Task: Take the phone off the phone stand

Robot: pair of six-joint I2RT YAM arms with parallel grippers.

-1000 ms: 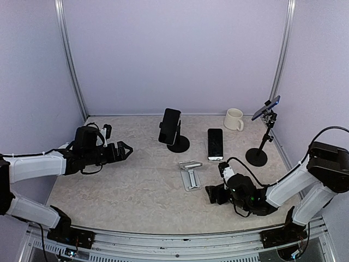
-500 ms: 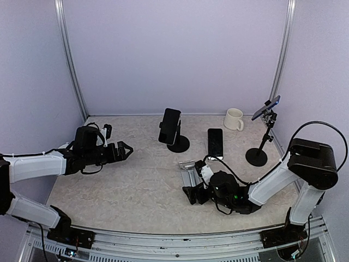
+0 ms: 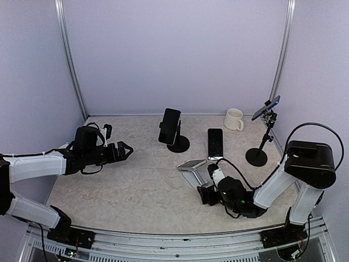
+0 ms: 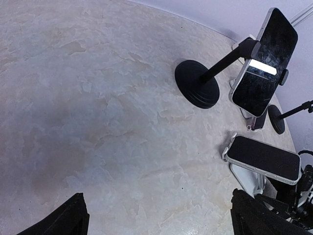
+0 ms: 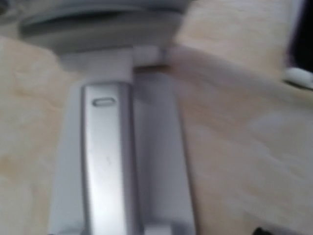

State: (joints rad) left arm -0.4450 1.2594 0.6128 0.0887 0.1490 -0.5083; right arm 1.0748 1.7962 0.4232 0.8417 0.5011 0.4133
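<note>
A dark phone [image 3: 192,163] lies tilted on top of a low silver stand [image 3: 192,178] mid-table; it also shows in the left wrist view [image 4: 264,157]. My right gripper [image 3: 204,192] is low on the table at the stand's near right end, holding nothing. The blurred right wrist view is filled by the stand's silver plate [image 5: 105,161]; only a dark fingertip [image 5: 264,230] shows at the bottom right, so the jaws look open. My left gripper [image 3: 123,148] is open and empty, far to the left. Its fingertips [image 4: 68,220] frame bare table.
A second phone [image 3: 170,125] is clamped on a black round-base stand [image 3: 178,144]. A third phone [image 3: 215,143] lies flat behind the silver stand. A white mug [image 3: 234,119] and a tripod stand [image 3: 257,155] carrying a small phone [image 3: 266,108] are at the back right.
My right gripper swung left across the front of the silver stand, then came back a little to its near right end. The phone on it looks tilted up more. The left arm is still.
</note>
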